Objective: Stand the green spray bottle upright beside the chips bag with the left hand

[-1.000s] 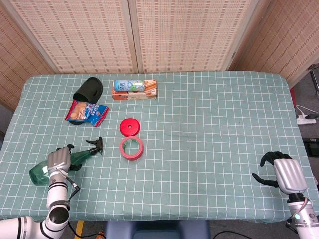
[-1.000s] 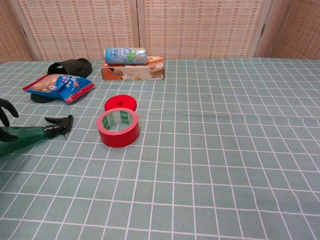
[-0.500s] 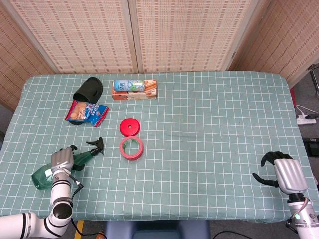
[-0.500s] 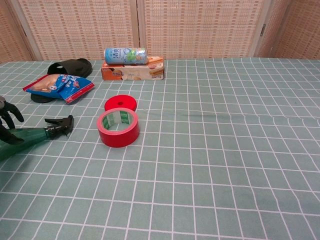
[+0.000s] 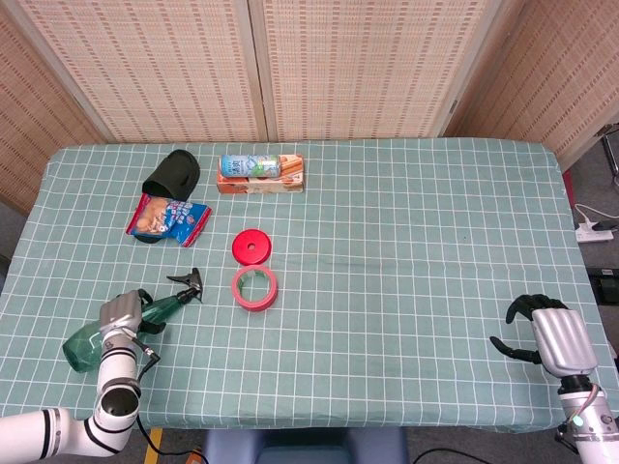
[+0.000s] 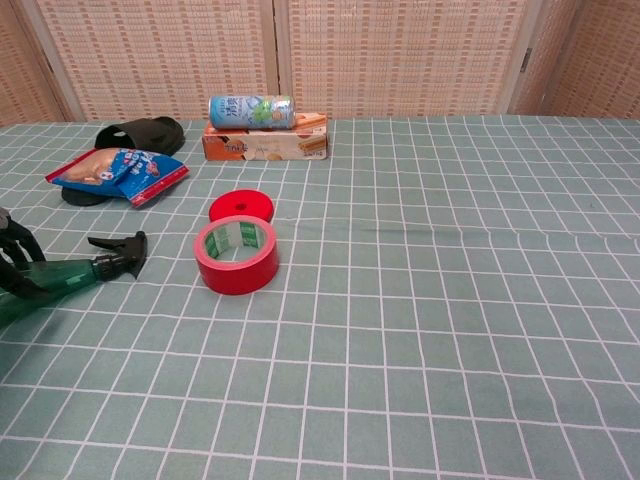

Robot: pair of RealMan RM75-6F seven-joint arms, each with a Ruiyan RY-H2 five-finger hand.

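Your left hand (image 5: 120, 314) is wrapping its dark fingers (image 6: 18, 262) over the middle of the green spray bottle (image 5: 145, 312), holding it near the front left corner of the desk (image 5: 406, 242). The bottle is lying on its side on the checked cloth, its black trigger head (image 6: 120, 252) pointing toward the red tape roll (image 6: 236, 254) and its clear green base toward the left edge. From the chest view only the fingertips are showing at the left border, curled down across the bottle's body.

The chips bag (image 5: 166, 217) is lying flat well apart from the bottle, further back on the left side, across the top of a black slipper (image 5: 172, 172). Between bag and tape roll a red round lid (image 5: 251, 246) is sitting just behind the roll. At the back, a drink can (image 6: 251, 111) is lying on its side on top of an orange biscuit box (image 6: 265, 142).

Your right hand (image 5: 542, 329) is hovering at the front right corner of the desk, well apart from everything, its fingers spread and curved with nothing between them.
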